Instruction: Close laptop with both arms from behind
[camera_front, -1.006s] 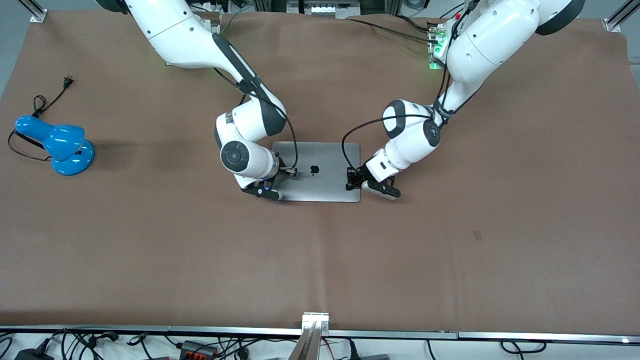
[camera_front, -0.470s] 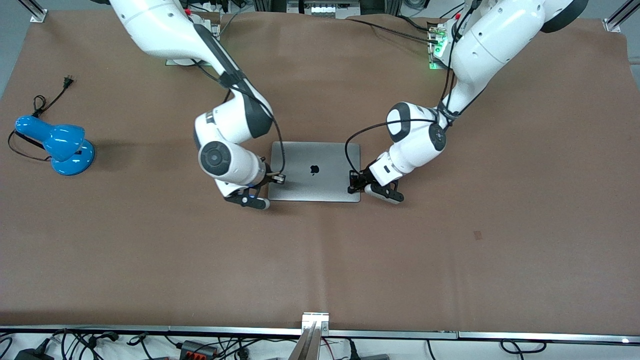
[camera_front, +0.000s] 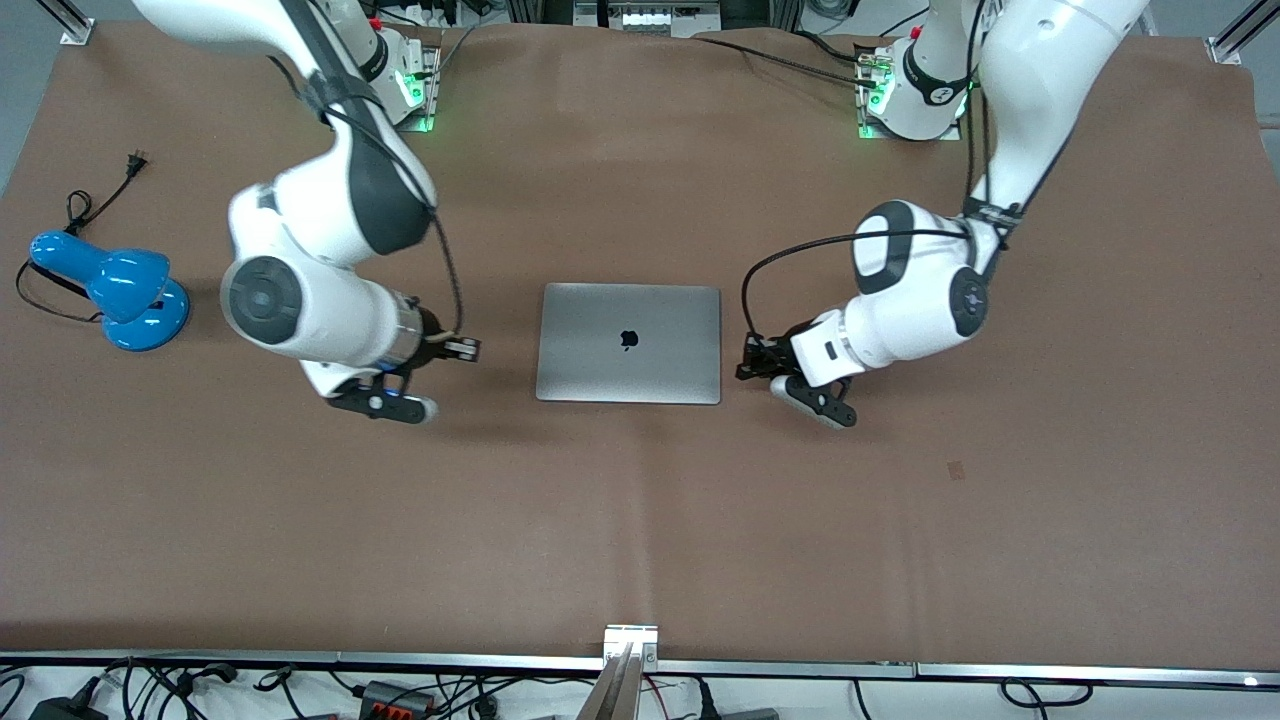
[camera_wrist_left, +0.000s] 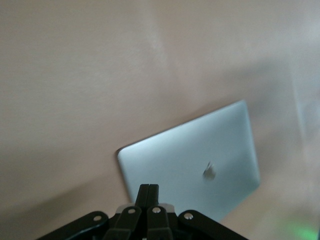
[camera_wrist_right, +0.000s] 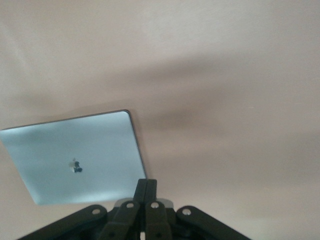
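The silver-grey laptop (camera_front: 628, 343) lies closed and flat in the middle of the brown table, with its black apple logo facing up. My left gripper (camera_front: 748, 362) is shut and empty, in the air just off the laptop's edge toward the left arm's end of the table. My right gripper (camera_front: 468, 349) is shut and empty, in the air off the edge toward the right arm's end, with a wider gap. The left wrist view shows its shut fingers (camera_wrist_left: 148, 192) and the lid (camera_wrist_left: 195, 160). The right wrist view shows its shut fingers (camera_wrist_right: 145, 187) and the lid (camera_wrist_right: 75, 155).
A blue desk lamp (camera_front: 112, 288) with a black cord lies at the right arm's end of the table. A metal rail bracket (camera_front: 630, 640) sits at the table edge nearest the front camera.
Both grippers have come off the laptop's lid and moved outward and up, away from its side edges. The right arm moved farther. The laptop stays closed and still.
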